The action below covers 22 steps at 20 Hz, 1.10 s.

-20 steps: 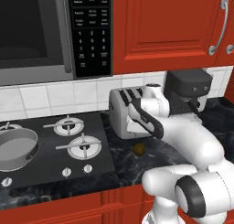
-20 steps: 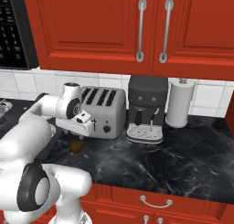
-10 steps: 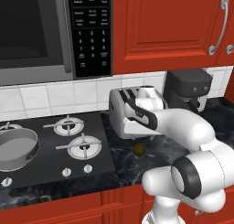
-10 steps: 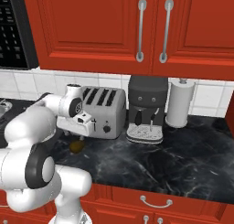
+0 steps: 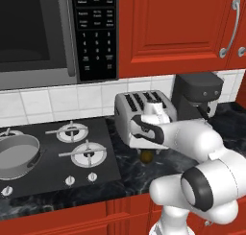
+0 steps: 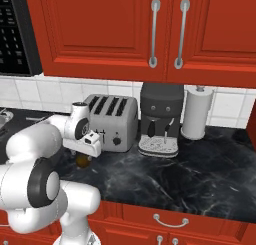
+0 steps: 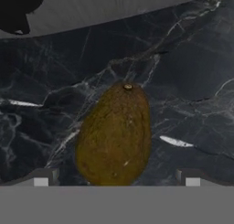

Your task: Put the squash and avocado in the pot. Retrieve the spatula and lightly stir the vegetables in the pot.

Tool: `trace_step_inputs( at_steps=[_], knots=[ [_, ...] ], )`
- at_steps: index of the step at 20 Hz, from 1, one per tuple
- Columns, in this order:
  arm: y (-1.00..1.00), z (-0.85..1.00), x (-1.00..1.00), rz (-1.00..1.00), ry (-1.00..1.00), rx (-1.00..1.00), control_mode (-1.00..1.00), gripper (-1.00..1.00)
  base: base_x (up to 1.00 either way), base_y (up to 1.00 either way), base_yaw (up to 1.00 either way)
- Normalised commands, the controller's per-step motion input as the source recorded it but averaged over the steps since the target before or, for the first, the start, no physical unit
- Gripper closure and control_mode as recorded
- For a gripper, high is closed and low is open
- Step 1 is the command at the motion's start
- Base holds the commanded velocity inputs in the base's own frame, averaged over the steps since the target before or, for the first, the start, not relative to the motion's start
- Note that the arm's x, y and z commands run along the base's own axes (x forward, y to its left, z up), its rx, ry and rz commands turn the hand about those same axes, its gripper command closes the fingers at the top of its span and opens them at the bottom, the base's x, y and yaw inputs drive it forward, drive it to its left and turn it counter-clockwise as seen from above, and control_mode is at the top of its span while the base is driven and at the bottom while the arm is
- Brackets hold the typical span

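A white robot arm reaches down in front of the toaster (image 5: 137, 116), its end effector (image 7: 116, 182) poised directly over the avocado (image 7: 114, 134) — fingers spread wide, one tip (image 7: 43, 177) at 8 o'clock of the fruit and the other at 4 o'clock, neither visibly touching it. The olive-brown avocado lies on the black marbled surface (image 7: 183, 72), its stem end pointing to 12 o'clock in the hand view. In the left base view the fruit (image 5: 146, 156) peeks out under the wrist, just in front of the toaster; the grey pot (image 5: 18, 156) stands on the stove (image 5: 72, 155) well apart, at 9 o'clock. In the right base view the avocado (image 6: 82, 160) sits below the hand, with a coffee machine (image 6: 160, 119) and paper towel roll (image 6: 196, 113) at 3 o'clock of the toaster (image 6: 112, 114).
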Motion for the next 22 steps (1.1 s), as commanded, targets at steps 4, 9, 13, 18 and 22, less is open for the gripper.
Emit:
trace_step_inputs(
  at_steps=[4, 9, 13, 18, 22],
  knots=[
    [0.00, -0.14, -0.04, 0.00, 0.00, 0.00, -1.00, -1.00, 0.00, 0.00, 0.00],
    [0.01, -0.26, 0.00, 0.00, 0.00, 0.00, -1.00, -1.00, 0.00, 0.00, 0.00],
    [0.05, -0.25, 0.03, 0.00, 0.00, 0.00, -1.00, -1.00, 0.00, 0.00, 0.00],
    [0.04, -0.13, 0.00, 0.00, 0.00, 0.00, -1.00, -1.00, 0.00, 0.00, 0.00],
    [0.00, 0.00, 0.00, 0.00, 0.00, 0.00, -1.00, 1.00, 0.00, 0.00, 0.00]
  ],
)
